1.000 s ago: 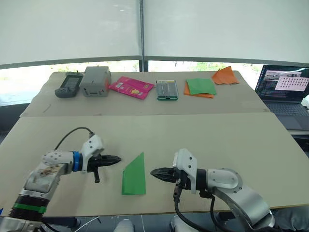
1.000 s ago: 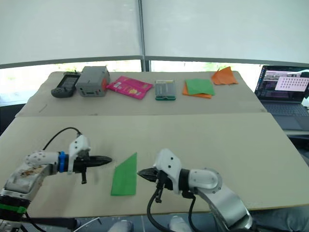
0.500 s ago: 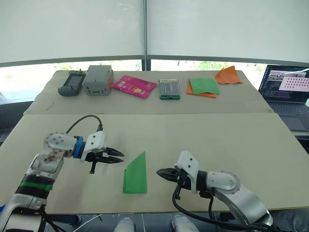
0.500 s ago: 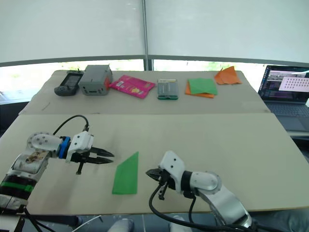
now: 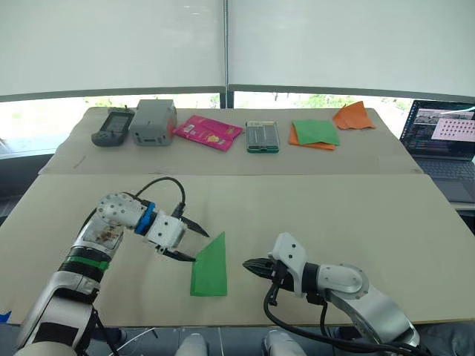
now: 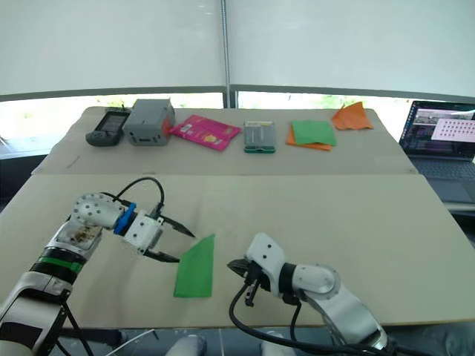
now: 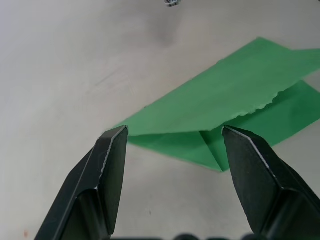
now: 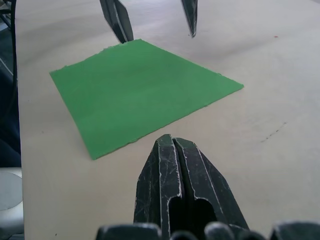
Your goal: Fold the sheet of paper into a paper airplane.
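Your left arm reaches in from the near left with its elbow bent and its wrist turned toward the middle of the near table (image 5: 356,215), so the left gripper (image 5: 190,241) points at the sheet of paper (image 5: 210,265) with its two black fingers spread wide apart, one above the other in the head views. The lower fingertip sits right at the sheet's left edge; you cannot tell from the head views whether it touches. In the left wrist view the folded green paper lies just past the two spread fingertips, an upper layer over a lower one. The sheet lies flat on the near table, a narrow folded shape with a slanted top edge, between your two grippers. Your right arm lies low along the near edge, forearm pointing left, and the right gripper (image 5: 252,265) has its fingers pressed together, holding nothing, its tip near the sheet's right edge but apart from it.
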Controlling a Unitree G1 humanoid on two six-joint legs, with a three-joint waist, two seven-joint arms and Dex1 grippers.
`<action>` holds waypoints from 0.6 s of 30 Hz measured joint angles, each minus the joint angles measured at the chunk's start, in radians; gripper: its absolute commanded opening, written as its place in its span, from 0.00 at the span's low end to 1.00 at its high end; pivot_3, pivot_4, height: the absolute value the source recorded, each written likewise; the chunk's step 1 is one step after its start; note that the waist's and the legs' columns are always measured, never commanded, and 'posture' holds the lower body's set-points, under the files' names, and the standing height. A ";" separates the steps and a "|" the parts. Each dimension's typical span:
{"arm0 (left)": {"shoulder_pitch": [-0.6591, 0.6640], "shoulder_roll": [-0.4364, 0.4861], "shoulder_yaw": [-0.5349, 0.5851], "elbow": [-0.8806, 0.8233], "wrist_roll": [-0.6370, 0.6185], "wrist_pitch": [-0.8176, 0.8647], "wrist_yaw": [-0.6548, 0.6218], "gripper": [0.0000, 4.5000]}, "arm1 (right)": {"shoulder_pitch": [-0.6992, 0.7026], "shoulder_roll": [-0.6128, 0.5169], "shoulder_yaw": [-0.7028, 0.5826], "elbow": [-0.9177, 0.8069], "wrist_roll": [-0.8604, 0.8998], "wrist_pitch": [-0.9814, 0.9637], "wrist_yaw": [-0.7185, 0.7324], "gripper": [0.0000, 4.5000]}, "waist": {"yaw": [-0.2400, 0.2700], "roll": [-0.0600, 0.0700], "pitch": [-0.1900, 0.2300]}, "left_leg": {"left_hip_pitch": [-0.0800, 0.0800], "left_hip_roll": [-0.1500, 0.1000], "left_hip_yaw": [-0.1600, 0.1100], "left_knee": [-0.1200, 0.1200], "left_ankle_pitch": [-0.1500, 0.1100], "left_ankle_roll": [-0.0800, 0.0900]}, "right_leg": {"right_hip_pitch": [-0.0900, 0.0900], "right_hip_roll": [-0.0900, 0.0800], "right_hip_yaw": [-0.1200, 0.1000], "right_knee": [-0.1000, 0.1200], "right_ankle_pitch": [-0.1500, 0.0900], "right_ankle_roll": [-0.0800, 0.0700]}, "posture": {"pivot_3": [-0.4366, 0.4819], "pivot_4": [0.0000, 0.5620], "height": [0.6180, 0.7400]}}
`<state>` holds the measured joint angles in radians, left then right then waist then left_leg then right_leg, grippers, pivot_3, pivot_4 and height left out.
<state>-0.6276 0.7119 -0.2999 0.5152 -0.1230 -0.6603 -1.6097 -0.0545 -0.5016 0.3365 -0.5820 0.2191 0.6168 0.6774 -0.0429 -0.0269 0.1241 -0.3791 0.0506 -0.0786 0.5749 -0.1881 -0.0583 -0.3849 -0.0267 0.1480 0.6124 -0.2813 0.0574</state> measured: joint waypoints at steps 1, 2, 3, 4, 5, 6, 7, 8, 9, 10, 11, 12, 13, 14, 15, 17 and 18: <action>-0.010 -0.005 -0.008 0.024 0.000 -0.040 0.000 0.71 | 0.002 0.000 -0.001 0.000 0.000 0.000 -0.003 0.00 | 0.000 0.000 0.000 | -0.001 0.000 0.000 0.000 0.000 0.001 | 0.000 0.000 0.000 0.000 0.000 0.000 | 0.48 0.27 1.00; -0.025 -0.017 -0.012 0.047 -0.001 -0.076 -0.001 0.71 | 0.003 0.000 -0.001 -0.001 0.000 0.001 -0.005 0.00 | 0.000 0.000 0.000 | -0.002 0.000 0.000 0.001 0.001 0.001 | 0.000 0.000 0.000 0.000 0.001 0.001 | 0.48 0.27 1.00; -0.035 -0.030 -0.013 0.059 -0.001 -0.103 -0.001 0.71 | 0.003 0.000 -0.001 -0.001 0.000 0.001 -0.007 0.00 | 0.001 0.001 0.000 | -0.003 0.000 0.000 0.001 0.002 0.003 | 0.000 0.000 0.000 0.000 0.001 0.001 | 0.48 0.27 1.00; -0.045 -0.045 -0.017 0.069 -0.002 -0.133 -0.001 0.65 | 0.003 0.000 -0.001 -0.002 0.000 0.001 -0.009 0.00 | 0.002 0.001 0.000 | -0.003 0.000 0.000 0.001 0.002 0.003 | -0.001 0.000 0.000 0.000 0.001 0.001 | 0.48 0.27 1.00; -0.050 -0.052 -0.027 0.075 -0.002 -0.159 -0.001 0.58 | 0.003 0.001 -0.001 -0.005 0.000 0.001 -0.011 0.00 | 0.002 0.001 0.000 | -0.003 0.000 0.000 0.002 0.002 0.004 | -0.001 0.000 0.000 0.000 0.001 0.001 | 0.48 0.27 1.00; -0.054 -0.055 -0.040 0.083 -0.004 -0.181 -0.001 0.52 | 0.004 0.001 -0.002 -0.010 0.001 0.001 -0.013 0.00 | 0.001 0.001 0.000 | -0.004 0.000 0.000 0.002 0.002 0.004 | 0.000 0.000 0.000 0.000 0.001 0.001 | 0.48 0.27 1.00; -0.057 -0.055 -0.051 0.089 -0.008 -0.194 -0.001 0.45 | 0.006 0.001 -0.002 -0.015 0.001 0.001 -0.014 0.00 | 0.000 0.001 0.000 | -0.005 0.000 0.000 0.002 0.002 0.004 | 0.000 0.000 0.000 0.000 0.001 0.001 | 0.48 0.27 1.00; -0.060 -0.055 -0.066 0.091 -0.019 -0.204 -0.001 0.37 | 0.010 0.001 -0.002 -0.018 0.001 0.002 -0.017 0.00 | 0.000 0.001 0.000 | -0.005 0.000 0.000 0.002 0.003 0.004 | 0.000 0.001 0.000 0.000 0.001 0.002 | 0.48 0.27 1.00; -0.061 -0.055 -0.077 0.091 -0.026 -0.213 -0.001 0.30 | 0.013 0.001 -0.002 -0.018 0.001 0.003 -0.022 0.00 | 0.000 0.001 -0.001 | -0.005 0.000 0.000 0.002 0.003 0.005 | 0.000 0.001 0.000 0.001 0.002 0.002 | 0.48 0.27 1.00; -0.062 -0.052 -0.089 0.092 -0.031 -0.218 -0.001 0.23 | 0.016 0.001 -0.002 -0.018 0.001 0.004 -0.026 0.00 | 0.000 0.001 -0.001 | -0.005 0.000 0.000 0.002 0.003 0.005 | 0.000 0.001 0.000 0.001 0.002 0.002 | 0.48 0.27 1.00; -0.065 -0.046 -0.105 0.098 -0.034 -0.234 -0.001 0.15 | 0.022 0.001 -0.003 -0.018 0.001 0.006 -0.029 0.00 | 0.000 0.001 -0.001 | -0.005 0.000 0.000 0.002 0.003 0.005 | 0.000 0.001 0.000 0.001 0.002 0.002 | 0.48 0.27 1.00; -0.068 -0.042 -0.115 0.109 -0.034 -0.247 -0.001 0.08 | 0.023 0.000 -0.003 -0.019 0.001 0.007 -0.030 0.00 | -0.001 0.001 -0.001 | -0.005 0.000 0.000 0.002 0.003 0.005 | 0.000 0.001 0.000 0.001 0.002 0.002 | 0.48 0.27 1.00; -0.070 -0.041 -0.116 0.120 -0.034 -0.259 -0.001 0.00 | 0.023 0.000 -0.003 -0.019 0.001 0.009 -0.032 0.00 | -0.001 0.001 -0.001 | -0.005 0.000 0.000 0.002 0.003 0.006 | 0.000 0.001 0.000 0.001 0.002 0.002 | 0.48 0.27 1.00; -0.074 -0.041 -0.117 0.133 -0.033 -0.266 -0.001 0.00 | 0.023 0.000 -0.004 -0.021 0.001 0.014 -0.033 0.00 | -0.001 0.001 -0.001 | -0.005 0.000 0.000 0.002 0.004 0.006 | 0.000 0.001 0.000 0.001 0.002 0.002 | 0.48 0.27 1.00; -0.078 -0.040 -0.117 0.142 -0.030 -0.277 -0.001 0.00 | 0.023 0.000 -0.005 -0.021 0.001 0.016 -0.034 0.00 | 0.000 0.001 -0.001 | -0.005 0.000 0.000 0.002 0.004 0.006 | 0.000 0.001 0.000 0.001 0.002 0.002 | 0.48 0.27 1.00; -0.088 -0.040 -0.115 0.164 -0.011 -0.295 0.005 0.00 | 0.022 0.000 -0.006 -0.021 0.001 0.017 -0.036 0.00 | 0.000 0.001 -0.001 | -0.005 -0.001 0.000 0.002 0.004 0.006 | 0.001 0.001 0.000 0.001 0.002 0.002 | 0.48 0.27 1.00; -0.092 -0.040 -0.114 0.172 0.004 -0.298 0.013 0.00 | 0.021 0.000 -0.007 -0.021 0.001 0.017 -0.037 0.00 | 0.001 0.001 -0.001 | -0.005 -0.001 0.000 0.003 0.004 0.006 | 0.001 0.001 0.000 0.001 0.002 0.002 | 0.48 0.27 1.00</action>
<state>-0.7195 0.6717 -0.4135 0.6867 -0.1186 -0.9580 -1.5972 -0.0333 -0.5014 0.3297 -0.6026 0.2201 0.6335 0.6403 -0.0424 -0.0257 0.1233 -0.3839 0.0500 -0.0789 0.5775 -0.1841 -0.0518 -0.3842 -0.0259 0.1483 0.6132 -0.2798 0.0596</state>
